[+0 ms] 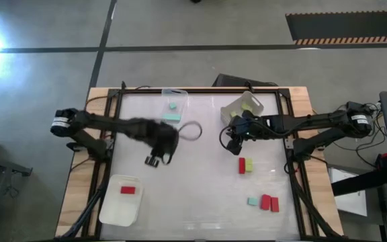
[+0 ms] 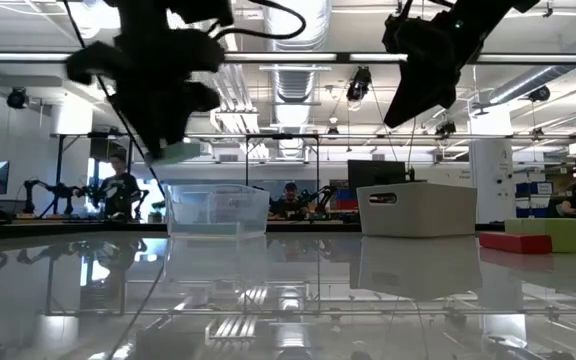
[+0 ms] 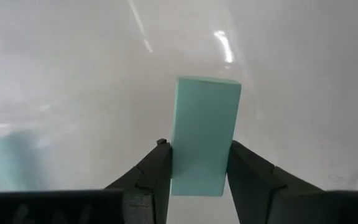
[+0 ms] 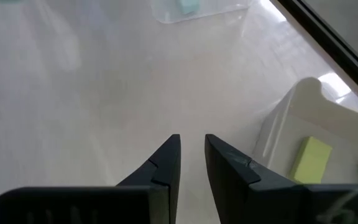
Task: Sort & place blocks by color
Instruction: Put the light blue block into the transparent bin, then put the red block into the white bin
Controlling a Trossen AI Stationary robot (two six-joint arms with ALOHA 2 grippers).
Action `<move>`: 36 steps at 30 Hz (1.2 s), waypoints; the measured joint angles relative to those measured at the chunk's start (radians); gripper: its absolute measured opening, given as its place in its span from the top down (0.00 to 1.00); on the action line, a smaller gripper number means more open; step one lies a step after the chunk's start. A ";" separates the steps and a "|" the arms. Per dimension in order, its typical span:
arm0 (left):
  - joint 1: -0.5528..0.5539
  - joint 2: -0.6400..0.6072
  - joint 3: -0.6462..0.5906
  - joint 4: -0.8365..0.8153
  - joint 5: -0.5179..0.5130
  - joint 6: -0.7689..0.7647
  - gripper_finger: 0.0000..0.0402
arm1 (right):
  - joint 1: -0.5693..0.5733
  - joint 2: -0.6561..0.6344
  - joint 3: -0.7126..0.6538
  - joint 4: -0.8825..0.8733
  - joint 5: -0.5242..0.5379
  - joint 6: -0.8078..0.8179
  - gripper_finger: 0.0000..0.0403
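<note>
My left gripper [image 1: 155,159] hangs over the table's left middle, shut on a mint-teal block [image 3: 205,124]; that block also shows under the fingers in the low view [image 2: 178,152]. My right gripper [image 4: 192,140] hovers beside the light grey tray [image 1: 242,107], its fingers almost together and holding nothing. Two yellow-green blocks [image 4: 311,158] lie in that tray. A far tray [image 1: 174,101] holds mint-teal blocks. A near-left tray [image 1: 116,210] holds one red block [image 1: 127,190]. Loose red, yellow-green and teal blocks lie on the table's right. My left gripper pinches the mint-teal block between its two fingers, on the long side faces near the block's end closest to the wrist [image 3: 197,171]. The fingers come from above, pointing down. The block runs along the fingers, sticks out past the fingertips [image 3: 160,149] and is lifted clear of the table.
A red and a yellow-green block [image 1: 246,165] sit side by side right of centre. A teal block and two red ones [image 1: 264,202] lie near the right near corner. A cable loop [image 1: 192,131] hangs by the left arm. The glossy table middle is bare.
</note>
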 joint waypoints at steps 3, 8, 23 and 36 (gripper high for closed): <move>0.110 0.000 0.071 -0.009 -0.017 0.102 0.73 | 0.016 0.000 0.000 0.000 0.000 0.000 0.84; 0.338 0.015 0.155 0.008 -0.018 0.224 0.73 | 0.043 0.000 0.000 0.000 0.000 0.000 0.84; 0.692 0.212 0.193 0.186 -0.016 0.027 0.72 | 0.050 -0.001 0.000 -0.001 -0.002 -0.002 0.84; 0.679 0.190 0.191 0.219 -0.041 -0.072 0.48 | 0.050 -0.001 0.000 -0.004 -0.006 0.072 0.84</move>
